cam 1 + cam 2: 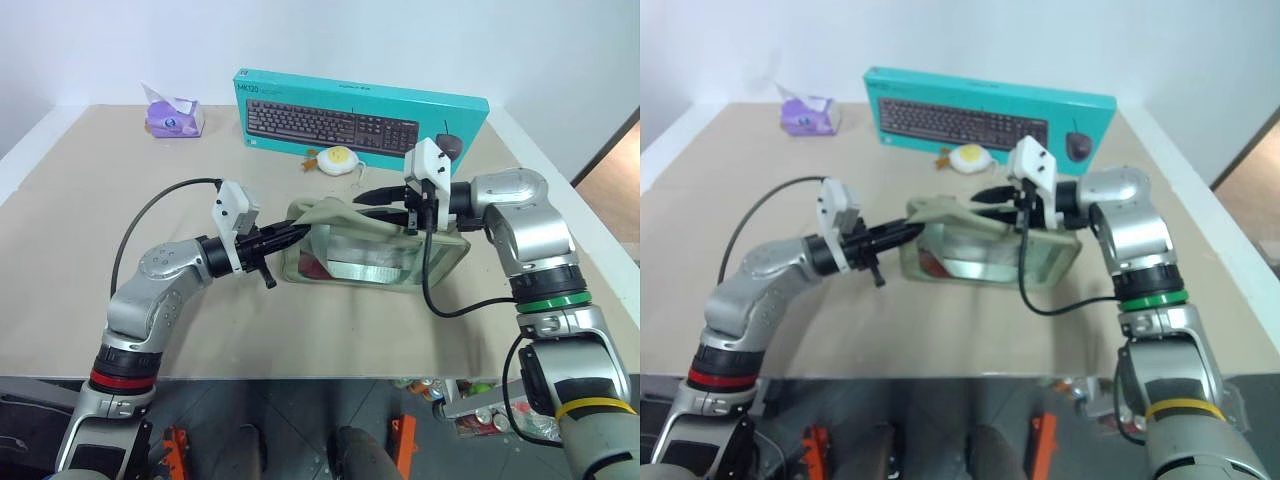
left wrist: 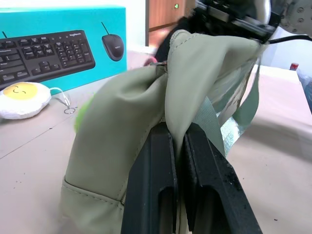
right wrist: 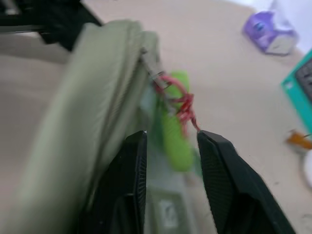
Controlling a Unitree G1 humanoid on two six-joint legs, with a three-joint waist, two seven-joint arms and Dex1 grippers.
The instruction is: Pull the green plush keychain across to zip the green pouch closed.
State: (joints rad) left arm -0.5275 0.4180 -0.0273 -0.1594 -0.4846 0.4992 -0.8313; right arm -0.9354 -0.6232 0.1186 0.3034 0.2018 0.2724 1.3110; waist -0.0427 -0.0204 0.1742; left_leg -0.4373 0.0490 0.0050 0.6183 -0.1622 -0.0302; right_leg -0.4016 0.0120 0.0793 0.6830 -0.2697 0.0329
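The left pincer is clamped on the soft sage fabric of the green pouch, held up at the middle of the bench. The right pincer stands apart; the fuzzy green plush keychain dangles between its fingers, ungripped. Whether the zip is closed cannot be told. At twelve o'clock, a rigid keyboard box is seen.
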